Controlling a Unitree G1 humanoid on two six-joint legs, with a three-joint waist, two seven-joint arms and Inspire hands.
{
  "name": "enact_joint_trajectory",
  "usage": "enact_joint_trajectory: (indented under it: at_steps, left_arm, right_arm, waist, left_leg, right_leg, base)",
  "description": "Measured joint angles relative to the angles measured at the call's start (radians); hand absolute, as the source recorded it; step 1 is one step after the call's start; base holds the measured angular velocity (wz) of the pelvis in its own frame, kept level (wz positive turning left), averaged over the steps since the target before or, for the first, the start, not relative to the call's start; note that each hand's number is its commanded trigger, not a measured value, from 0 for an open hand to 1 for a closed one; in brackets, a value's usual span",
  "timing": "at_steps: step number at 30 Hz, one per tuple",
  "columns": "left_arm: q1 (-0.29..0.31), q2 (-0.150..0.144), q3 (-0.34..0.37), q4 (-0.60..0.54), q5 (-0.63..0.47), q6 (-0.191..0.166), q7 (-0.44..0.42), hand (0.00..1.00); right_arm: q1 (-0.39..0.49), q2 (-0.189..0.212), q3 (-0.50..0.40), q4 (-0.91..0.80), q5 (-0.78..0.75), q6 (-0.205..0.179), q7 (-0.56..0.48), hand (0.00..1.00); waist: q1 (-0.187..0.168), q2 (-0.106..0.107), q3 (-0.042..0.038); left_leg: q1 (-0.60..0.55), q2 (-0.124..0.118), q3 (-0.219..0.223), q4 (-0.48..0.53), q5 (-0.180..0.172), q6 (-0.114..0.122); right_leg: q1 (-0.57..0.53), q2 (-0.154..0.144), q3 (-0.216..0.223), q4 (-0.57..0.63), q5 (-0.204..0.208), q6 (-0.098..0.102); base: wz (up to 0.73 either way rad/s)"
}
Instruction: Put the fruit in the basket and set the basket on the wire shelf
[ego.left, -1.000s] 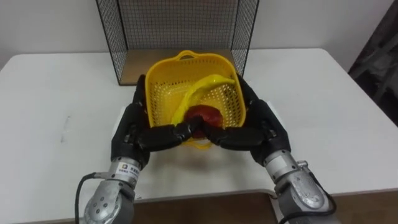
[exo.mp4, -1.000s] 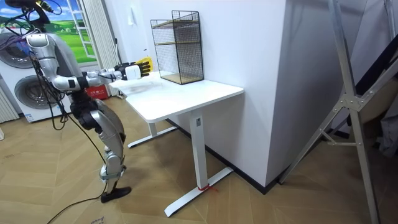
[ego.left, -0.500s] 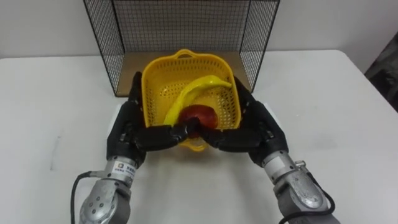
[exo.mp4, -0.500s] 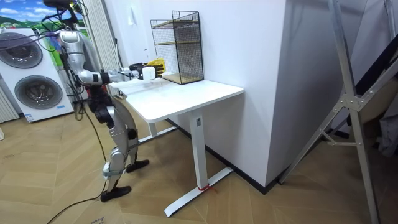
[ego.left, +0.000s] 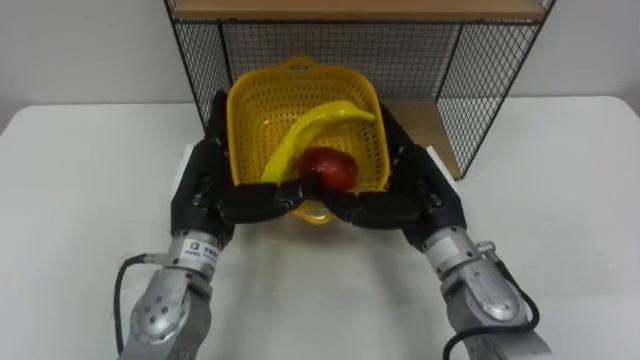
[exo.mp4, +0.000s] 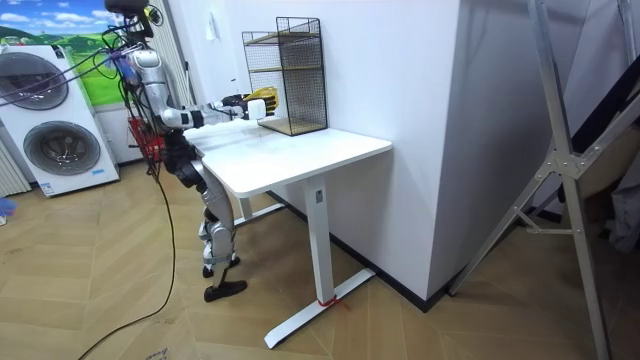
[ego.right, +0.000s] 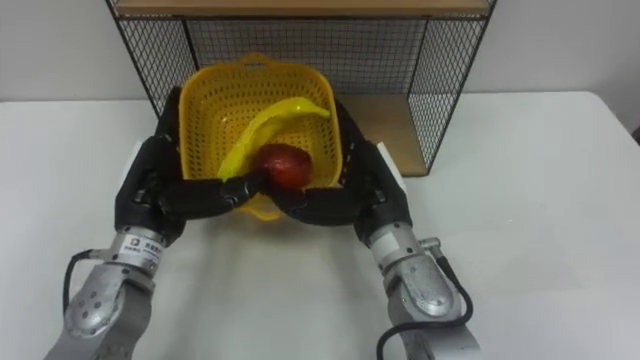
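Both hands hold a yellow mesh basket (ego.left: 256, 125) up off the white table (ego.left: 90, 200). My left hand (ego.left: 205, 195) lies along its left side and my right hand (ego.left: 425, 200) along its right side; both thumbs lie over the near rim. Inside lie a yellow banana (ego.left: 310, 128) and a red apple (ego.left: 328, 168). The basket's far rim reaches the open front of the black wire shelf (ego.left: 470, 90), left of the middle. In the room view the robot stands at the table's end on the room view's left, arms stretched with the basket (exo.mp4: 265, 97) toward the shelf (exo.mp4: 290, 75).
The wire shelf has a wooden bottom board (ego.left: 425, 120) and a wooden top edge (ego.left: 360, 8). A white wall stands behind it. A washing machine (exo.mp4: 60, 140) stands behind the robot in the room view.
The robot has stepped up to the table and straightened. The basket has moved forward to the shelf's opening, and the shelf looks nearer and larger. The grip on the basket is unchanged.
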Motion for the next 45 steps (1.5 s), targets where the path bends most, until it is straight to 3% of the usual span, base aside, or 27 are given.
enact_joint_trajectory:
  at_steps: [2,7,13,21,25,29,34,38,45]
  left_arm:
    - [0.000,0.005,-0.001,0.000,0.038,0.000,0.001,0.00]
    - [-0.008,-0.002,0.007,-0.002,0.052,0.000,0.002,0.00]
    - [-0.015,-0.008,0.010,-0.002,0.113,0.001,0.002,0.00]
    - [-0.032,-0.018,0.016,0.008,0.113,0.006,0.000,0.00]
    - [-0.063,-0.014,0.016,0.051,0.092,0.047,-0.002,0.00]
    - [-0.147,-0.021,0.015,0.154,-0.002,0.106,0.017,0.00]
    - [-0.199,-0.033,0.029,0.205,-0.039,0.149,0.040,0.00]
    - [-0.281,-0.050,0.058,0.280,-0.099,0.224,0.059,0.00]
    - [-0.434,-0.067,0.113,0.416,-0.178,0.312,0.088,0.00]
  right_arm:
    - [0.000,0.003,0.000,0.005,0.010,0.000,0.001,0.00]
    - [0.000,0.018,-0.009,0.000,0.010,0.000,0.003,0.00]
    - [0.000,0.023,-0.021,-0.001,0.009,0.000,0.002,0.00]
    - [-0.003,0.022,-0.030,0.036,0.090,0.000,0.006,0.00]
    - [-0.016,0.021,-0.029,0.075,0.116,0.005,-0.016,0.00]
    - [-0.117,0.021,-0.030,0.157,0.184,0.043,-0.067,0.00]
    - [-0.192,0.023,-0.036,0.190,0.206,0.050,-0.110,0.00]
    - [-0.274,0.030,-0.053,0.236,0.203,0.115,-0.149,0.00]
    - [-0.392,0.037,-0.075,0.313,0.237,0.180,-0.195,0.00]
  waist:
    - [-0.004,-0.007,-0.0077]
    - [-0.011,-0.010,-0.0127]
    - [-0.009,-0.002,-0.0138]
    - [-0.011,0.007,-0.0076]
    - [-0.009,0.008,-0.0045]
    - [-0.013,0.008,-0.0033]
    - [-0.014,0.011,-0.0016]
    - [-0.012,0.012,-0.0025]
    - [-0.009,0.016,-0.0052]
  left_leg:
    - [0.023,0.017,-0.008,-0.034,0.014,-0.012]
    - [0.031,0.046,-0.011,-0.056,0.026,-0.024]
    - [0.057,0.048,-0.009,-0.092,0.041,-0.025]
    - [0.110,0.045,-0.005,-0.149,0.069,-0.031]
    - [0.114,0.045,-0.005,-0.171,0.082,-0.034]
    - [0.118,0.045,-0.005,-0.173,0.086,-0.035]
    - [0.120,0.048,-0.010,-0.173,0.087,-0.035]
    - [0.123,0.047,-0.012,-0.174,0.087,-0.035]
    - [0.124,0.047,-0.010,-0.180,0.093,-0.034]
  right_leg:
    - [0.038,0.032,0.004,-0.074,0.032,-0.004]
    - [0.081,0.071,0.003,-0.179,0.090,-0.018]
    - [0.108,0.076,0.005,-0.220,0.115,-0.020]
    - [0.154,0.077,0.002,-0.268,0.135,-0.022]
    - [0.156,0.079,0.003,-0.283,0.145,-0.027]
    - [0.169,0.081,0.001,-0.290,0.148,-0.028]
    - [0.182,0.087,-0.003,-0.319,0.162,-0.027]
    - [0.183,0.087,0.001,-0.317,0.162,-0.028]
    - [0.188,0.087,0.001,-0.317,0.170,-0.029]
  base:
    - [-0.08]
    - [-0.06]
    - [-0.01]
    - [-0.02]
    - [0.00]
    - [0.01]
    - [0.02]
    - [0.00]
    - [0.00]
